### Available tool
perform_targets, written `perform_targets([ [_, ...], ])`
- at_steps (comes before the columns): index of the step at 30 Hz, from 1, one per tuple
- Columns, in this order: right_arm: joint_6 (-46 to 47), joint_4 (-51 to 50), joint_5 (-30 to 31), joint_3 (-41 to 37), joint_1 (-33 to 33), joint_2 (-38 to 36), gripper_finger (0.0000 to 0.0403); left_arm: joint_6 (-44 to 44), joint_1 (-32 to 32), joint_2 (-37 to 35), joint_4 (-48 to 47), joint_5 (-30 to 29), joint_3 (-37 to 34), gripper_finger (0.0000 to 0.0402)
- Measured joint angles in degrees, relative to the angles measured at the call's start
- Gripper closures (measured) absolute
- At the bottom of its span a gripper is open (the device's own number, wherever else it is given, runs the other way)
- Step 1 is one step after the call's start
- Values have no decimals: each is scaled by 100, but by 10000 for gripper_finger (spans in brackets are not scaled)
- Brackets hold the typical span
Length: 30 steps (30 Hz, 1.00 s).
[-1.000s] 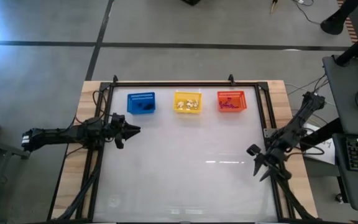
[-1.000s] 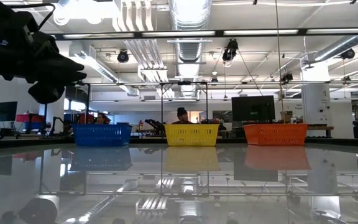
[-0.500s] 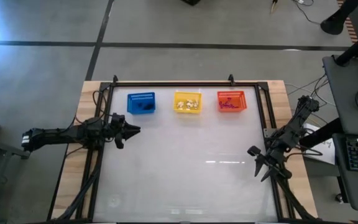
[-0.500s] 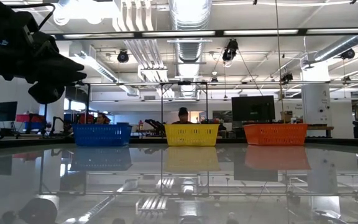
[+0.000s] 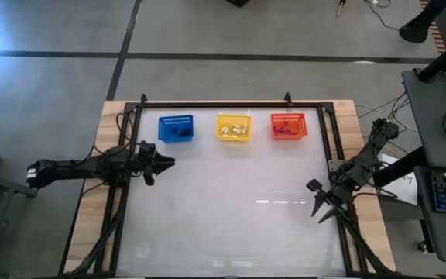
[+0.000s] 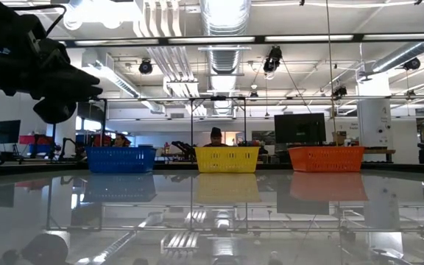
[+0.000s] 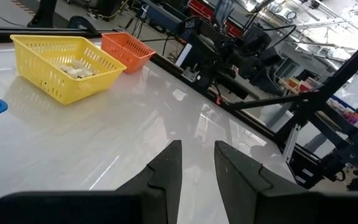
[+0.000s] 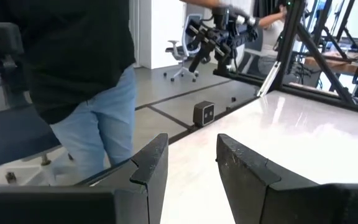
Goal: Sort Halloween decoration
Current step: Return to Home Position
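The left gripper (image 5: 169,163) hovers at the left edge of the table (image 5: 223,232), fingers a narrow gap apart, holding nothing. The Halloween decoration (image 5: 235,129) lies in the far row:

- black pieces (image 5: 180,133) in the blue basket (image 5: 176,118)
- white pieces (image 7: 73,67) in the yellow basket (image 5: 234,116)
- purple pieces (image 5: 285,131) in the orange-red basket (image 5: 288,116)

The right gripper (image 5: 313,203) hovers at the right edge, fingers parted, empty.

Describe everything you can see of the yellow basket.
The yellow basket is a rectangular mesh bin, plastic by its look, with an open top and walls that flare outward. It stands upright on the glossy white table, in the middle of a row of three, apart from the blue basket and the orange basket. Small white trinkets lie on its bottom. Nothing else touches it.
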Motion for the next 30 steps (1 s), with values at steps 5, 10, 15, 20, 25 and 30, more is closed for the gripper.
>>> perform_targets([
  [5,37,0,12,0,2,58,275,1,0,233,-327,-1,165,324],
  [10,37,2,21,0,2,54,275,1,0,481,-302,0,241,324],
  [15,39,2,25,0,2,54,275,1,1,602,-308,1,245,324],
  [20,41,2,32,0,2,54,275,1,2,687,-304,-1,247,324],
  [25,43,2,32,0,2,54,275,1,2,742,-299,0,256,324],
  [30,47,2,34,0,1,54,275,1,2,744,-299,-1,258,324],
])
